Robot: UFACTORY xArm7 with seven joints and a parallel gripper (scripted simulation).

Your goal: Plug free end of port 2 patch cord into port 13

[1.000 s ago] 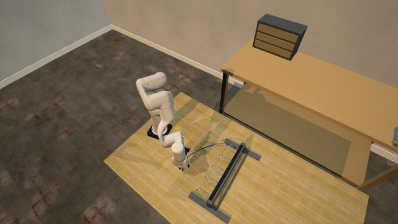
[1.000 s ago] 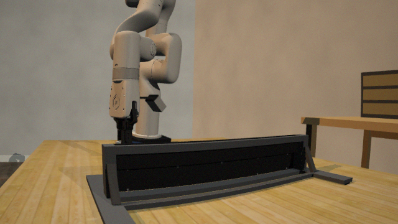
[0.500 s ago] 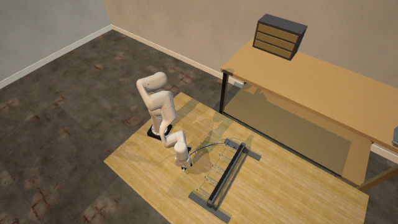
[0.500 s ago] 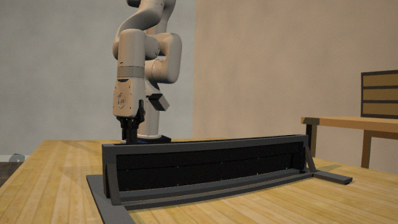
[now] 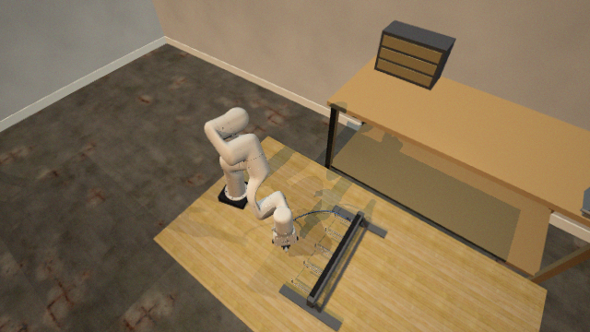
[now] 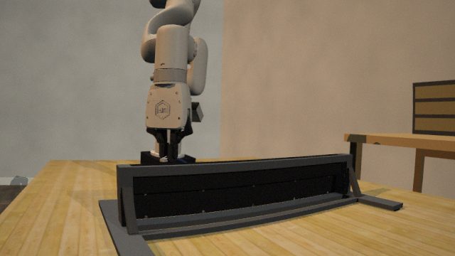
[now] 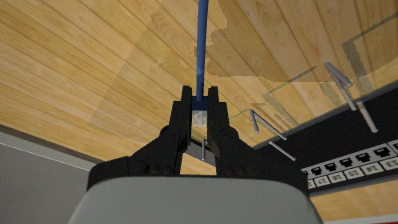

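Wrist: plug (image 7: 199, 117) between fingertips.

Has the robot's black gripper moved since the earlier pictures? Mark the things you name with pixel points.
Yes. In the top view, the black gripper (image 5: 286, 248) (image 6: 168, 158) (image 7: 199, 99) has moved closer to the long dark grey rack (image 5: 336, 256) (image 6: 234, 168) (image 7: 325, 137), which stayed where it was.
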